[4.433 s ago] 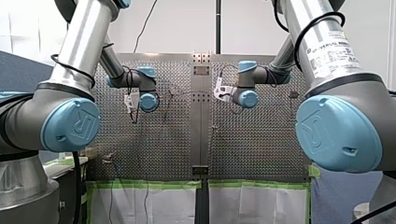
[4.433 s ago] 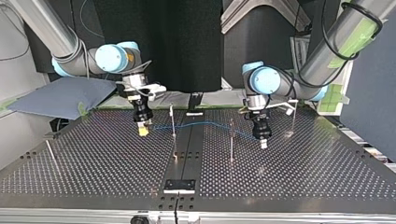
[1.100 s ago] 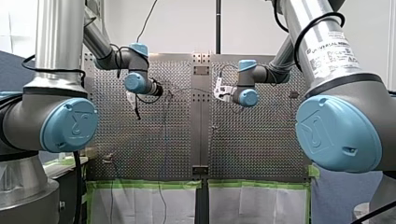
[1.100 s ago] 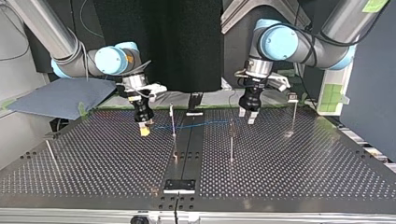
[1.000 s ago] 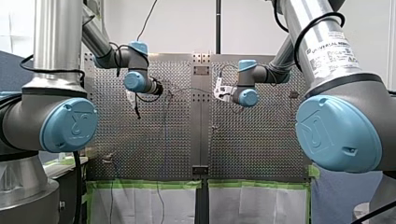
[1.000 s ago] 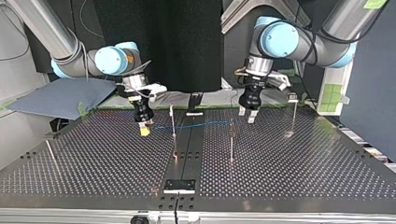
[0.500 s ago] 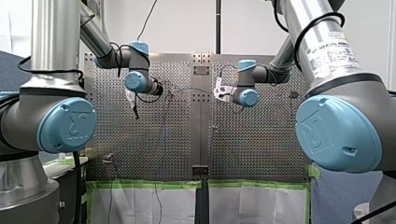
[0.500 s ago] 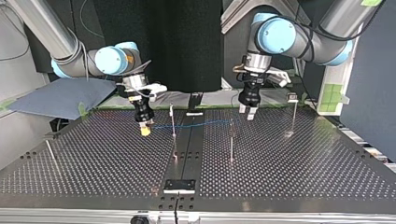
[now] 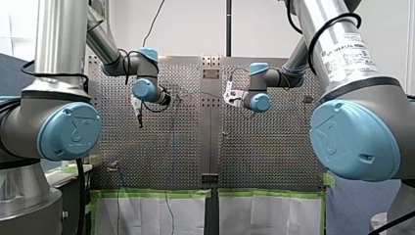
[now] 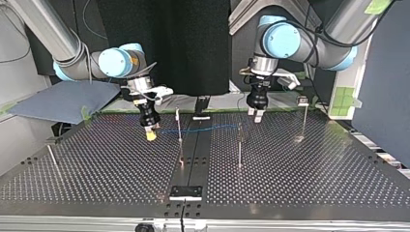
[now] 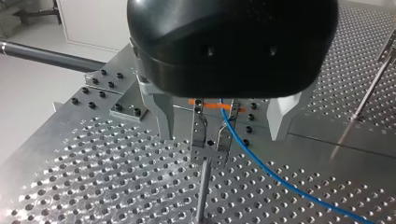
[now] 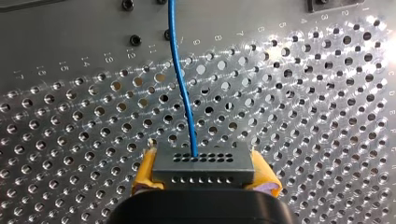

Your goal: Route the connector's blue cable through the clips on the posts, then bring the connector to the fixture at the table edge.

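– Blue cable [image 12: 183,88] first: where do you find it?
– Look along your right gripper [image 12: 203,169]. The cable leaves the middle of the grey connector [image 12: 201,161] and runs on ahead of the gripper over the perforated table [image 12: 303,116].
– And the connector itself?
– It is clamped between that gripper's yellow pads [image 12: 144,173], one pad at each end of it.
– What does your left gripper [image 11: 222,136] show you?
– Its two metal fingers [image 11: 163,114] stand well apart and grip nothing. Between them, just under the gripper, you see a clip [image 11: 209,135] on top of a post [image 11: 203,196], with an orange band across the clip's top. The cable comes down through the gap between the fingers, close beside the clip. You cannot tell whether it sits inside the clip.
– And from across the table?
– In the top view the cable runs from the right gripper to that post, crossing a second post [image 10: 179,124] near the right gripper on the way. The left gripper hovers above and just beyond the cable's far end. The fixture [image 10: 185,192] lies at the table edge, well apart from both grippers.
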`<state>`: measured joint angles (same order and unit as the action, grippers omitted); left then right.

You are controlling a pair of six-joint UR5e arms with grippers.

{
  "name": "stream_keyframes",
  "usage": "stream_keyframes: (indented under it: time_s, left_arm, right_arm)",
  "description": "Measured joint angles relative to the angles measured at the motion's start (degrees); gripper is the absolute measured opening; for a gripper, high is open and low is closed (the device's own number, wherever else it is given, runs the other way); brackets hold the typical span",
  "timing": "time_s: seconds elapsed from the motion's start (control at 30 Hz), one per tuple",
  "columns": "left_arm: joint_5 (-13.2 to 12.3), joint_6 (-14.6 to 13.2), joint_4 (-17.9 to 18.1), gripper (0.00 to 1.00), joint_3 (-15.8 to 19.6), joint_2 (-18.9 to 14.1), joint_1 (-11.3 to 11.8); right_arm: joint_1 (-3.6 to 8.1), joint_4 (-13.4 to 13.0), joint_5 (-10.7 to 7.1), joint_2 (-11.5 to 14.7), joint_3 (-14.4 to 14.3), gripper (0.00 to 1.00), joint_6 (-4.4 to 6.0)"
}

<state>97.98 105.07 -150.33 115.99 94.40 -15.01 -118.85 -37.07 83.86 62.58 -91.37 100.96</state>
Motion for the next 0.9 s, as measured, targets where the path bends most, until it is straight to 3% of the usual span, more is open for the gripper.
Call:
stream_keyframes:
  time_s: [0.37, 0.63, 0.9]
  left_arm:
    - [-0.09, -0.02, 0.12, 1.00, 0.00, 0.03, -0.39]
    - [-0.78, -2.87, 0.58, 1.00, -0.04, 0.03, -0.71]
    - [-1.95, -3.10, 0.81, 1.00, -0.08, 0.03, -0.82]
  right_arm:
    - [-0.01, 0.04, 0.00, -0.02, 0.00, 0.00, 0.04]
    - [-0.02, 0.04, 0.00, -0.02, 0.00, 0.00, 0.04]
    - [-0.03, 0.05, 0.00, -0.02, 0.00, 0.00, 0.05]
